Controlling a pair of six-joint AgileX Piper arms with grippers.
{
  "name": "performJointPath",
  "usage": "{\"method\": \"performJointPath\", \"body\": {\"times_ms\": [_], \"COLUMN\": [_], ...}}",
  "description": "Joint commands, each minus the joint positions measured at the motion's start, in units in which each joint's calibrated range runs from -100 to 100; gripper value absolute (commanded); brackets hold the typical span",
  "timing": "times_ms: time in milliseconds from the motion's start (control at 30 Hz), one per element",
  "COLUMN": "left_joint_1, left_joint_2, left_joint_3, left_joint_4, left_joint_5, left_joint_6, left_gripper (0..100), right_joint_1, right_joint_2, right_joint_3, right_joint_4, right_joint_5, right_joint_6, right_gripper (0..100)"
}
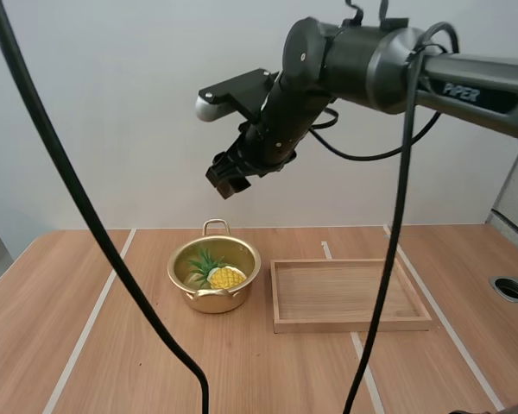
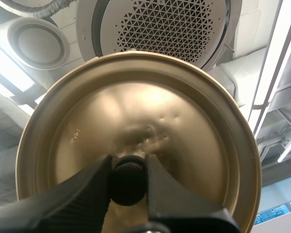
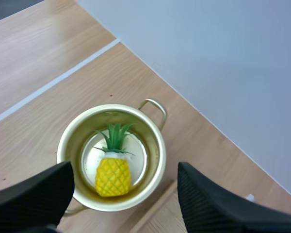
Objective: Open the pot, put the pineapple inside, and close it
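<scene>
Holding the lid (image 2: 184,141) by its black knob (image 2: 128,187), pinched in my left hand (image 2: 127,165), I leave the mouth of the pot (image 1: 214,303) free. The pot stands on the desk (image 1: 34,328) beside the wooden tray (image 1: 350,322), and the pineapple (image 1: 225,278) lies already inside. My right hand (image 1: 227,181) hangs above, fingers spread and empty, so I judge only the closing remains.

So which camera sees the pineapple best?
The right wrist view: it looks straight down into the open pot, so the whole pineapple, leaves and all, lies in plain sight. The high view shows it smaller and at a slant. The left wrist view faces the lid instead.
</scene>
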Motion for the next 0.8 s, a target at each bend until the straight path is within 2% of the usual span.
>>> {"method": "performJointPath", "body": {"times_ms": [0, 500, 767], "left_joint_1": [-0.14, -0.14, -0.14], "left_joint_2": [0.04, 0.04, 0.04], "left_joint_3": [-0.25, -0.25, -0.25], "left_joint_4": [0.42, 0.42, 0.42], "left_joint_5": [-1.3, -1.3, -1.3], "left_joint_6": [-0.6, -0.6, -0.6], "left_gripper": [0, 0, 0], "right_joint_1": [-1.44, -13.49, -17.88], "right_joint_2": [-5.33, -25.23, -32.92], "right_joint_3": [-0.31, -0.31, 0.09], "right_joint_4": [-3.58, -3.24, -3.24], "right_joint_5": [1.95, 7.41, 8.98], "right_joint_6": [3.13, 5.43, 5.74], "right_gripper": [100, 100, 100]}}
